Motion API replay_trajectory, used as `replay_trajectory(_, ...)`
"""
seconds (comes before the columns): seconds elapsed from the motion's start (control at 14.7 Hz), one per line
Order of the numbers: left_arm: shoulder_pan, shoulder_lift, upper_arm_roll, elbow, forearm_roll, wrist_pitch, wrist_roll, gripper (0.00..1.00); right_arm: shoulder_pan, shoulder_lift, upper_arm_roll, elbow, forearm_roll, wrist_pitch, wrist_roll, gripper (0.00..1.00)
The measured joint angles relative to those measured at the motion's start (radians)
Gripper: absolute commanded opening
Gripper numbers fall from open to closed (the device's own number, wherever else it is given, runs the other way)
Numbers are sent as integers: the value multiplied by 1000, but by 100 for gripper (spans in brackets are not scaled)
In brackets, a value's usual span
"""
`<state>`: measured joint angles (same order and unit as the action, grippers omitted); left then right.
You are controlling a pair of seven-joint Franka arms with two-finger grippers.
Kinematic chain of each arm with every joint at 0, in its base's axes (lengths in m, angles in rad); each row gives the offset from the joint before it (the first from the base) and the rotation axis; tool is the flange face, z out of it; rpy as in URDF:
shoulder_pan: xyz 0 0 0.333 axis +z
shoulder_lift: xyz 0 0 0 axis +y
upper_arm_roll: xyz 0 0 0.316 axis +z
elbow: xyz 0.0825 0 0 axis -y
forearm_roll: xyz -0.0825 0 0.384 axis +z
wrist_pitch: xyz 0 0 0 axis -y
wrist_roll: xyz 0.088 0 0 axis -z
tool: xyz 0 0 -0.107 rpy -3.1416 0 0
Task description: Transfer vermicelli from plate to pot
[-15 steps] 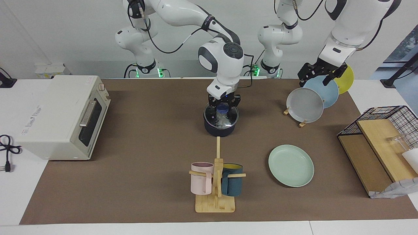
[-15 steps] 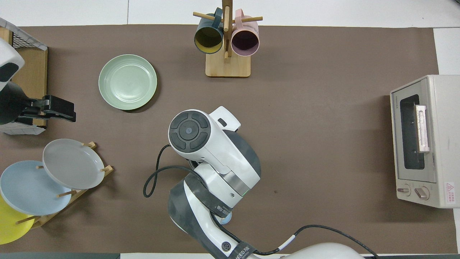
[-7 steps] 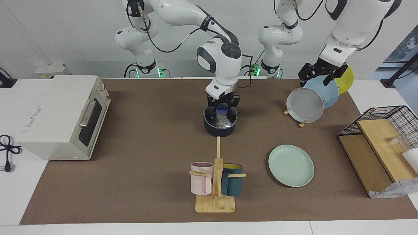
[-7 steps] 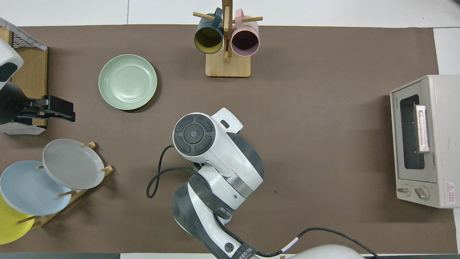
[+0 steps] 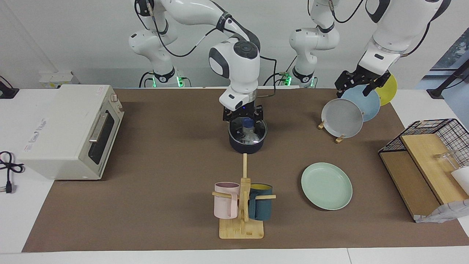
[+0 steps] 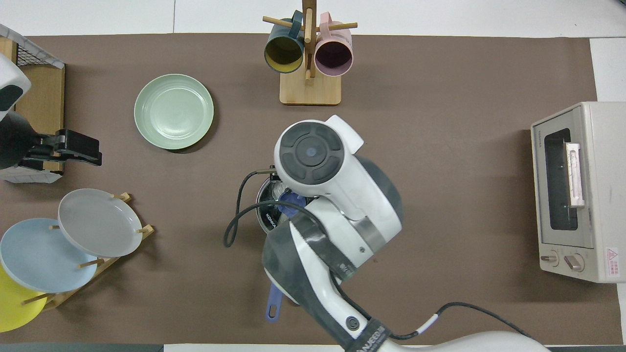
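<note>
Vermicelli in the pot

Our right gripper (image 5: 243, 118) hangs over the pot (image 5: 247, 143), fingers spread, vermicelli (image 5: 250, 137) inside; left gripper (image 5: 361, 83) waits, grip unclear.

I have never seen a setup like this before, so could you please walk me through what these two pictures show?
These are two robot arms at a table with a brown mat, each ending in a two-finger gripper. One picture is taken from across the table, facing the robots; the other looks steeply down from above their end.

The right gripper hangs over the pot, a small dark saucepan in the middle of the table. A white tangle, the vermicelli, lies inside it. The green plate sits bare toward the left arm's end.

The left gripper waits near a rack of plates. Also there: a toaster oven, a mug stand and a wire basket.
</note>
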<state>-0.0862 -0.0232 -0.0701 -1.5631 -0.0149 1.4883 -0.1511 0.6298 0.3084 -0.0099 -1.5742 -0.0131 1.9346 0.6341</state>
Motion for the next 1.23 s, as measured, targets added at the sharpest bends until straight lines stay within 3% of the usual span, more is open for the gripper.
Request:
replay_trajectory(0.41, 0, 0, 0, 0, 0, 0, 0, 100, -222, -138, -7, 8, 0, -200, -210, 100)
replay_trajectory(0.68, 0, 0, 0, 0, 0, 0, 0, 100, -370, -255, -15, 37, -3, -408, -380, 100)
replay_trajectory(0.95, 0, 0, 0, 0, 0, 0, 0, 100, -530, -291, -17, 59, -2, -505, -528, 100)
replay_trajectory(1.23, 0, 0, 0, 0, 0, 0, 0, 100, -572, -291, -8, 45, -2, -526, -538, 100)
